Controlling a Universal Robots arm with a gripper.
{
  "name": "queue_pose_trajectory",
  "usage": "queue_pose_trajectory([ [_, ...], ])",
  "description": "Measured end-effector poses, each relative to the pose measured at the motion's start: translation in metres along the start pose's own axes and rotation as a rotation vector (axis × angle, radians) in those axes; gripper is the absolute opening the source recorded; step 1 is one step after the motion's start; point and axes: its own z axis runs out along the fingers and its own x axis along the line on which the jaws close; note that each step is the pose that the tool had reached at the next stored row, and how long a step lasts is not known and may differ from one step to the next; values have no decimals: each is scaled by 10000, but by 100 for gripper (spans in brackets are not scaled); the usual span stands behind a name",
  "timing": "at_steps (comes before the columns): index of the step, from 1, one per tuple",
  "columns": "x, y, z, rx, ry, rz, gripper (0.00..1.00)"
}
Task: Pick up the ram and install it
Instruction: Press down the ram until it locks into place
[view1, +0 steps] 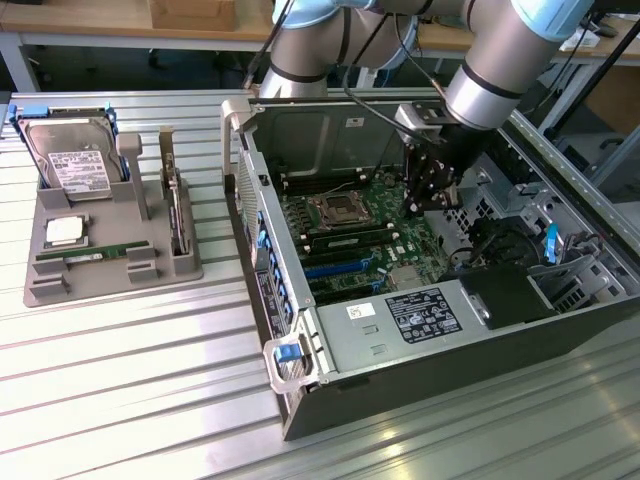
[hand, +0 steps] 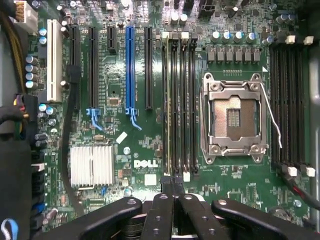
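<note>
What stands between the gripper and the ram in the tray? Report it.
The gripper, shut, hangs inside the open computer case; the case's wall rises between it and the ram in the grey tray. Above, nothing visible blocks.

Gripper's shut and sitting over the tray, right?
No. The gripper is shut, but it is inside the case, over the motherboard, not over the tray, which lies at the exterior view's left.
</note>
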Motion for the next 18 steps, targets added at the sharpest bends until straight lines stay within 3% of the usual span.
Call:
queue_pose_trajectory([
  [6,15,44,267,-2,11,0,10],
  [8,26,43,272,1,-1,0,10],
  [10,24,51,187,10,1,-2,10],
  [12,24,188,170,74,-2,-5,10],
  [13,26,298,180,87,-2,-4,10],
  [15,28,416,191,99,-2,-3,10],
  [17,31,594,210,116,-2,-5,10],
  [18,32,725,224,126,1,-5,10],
])
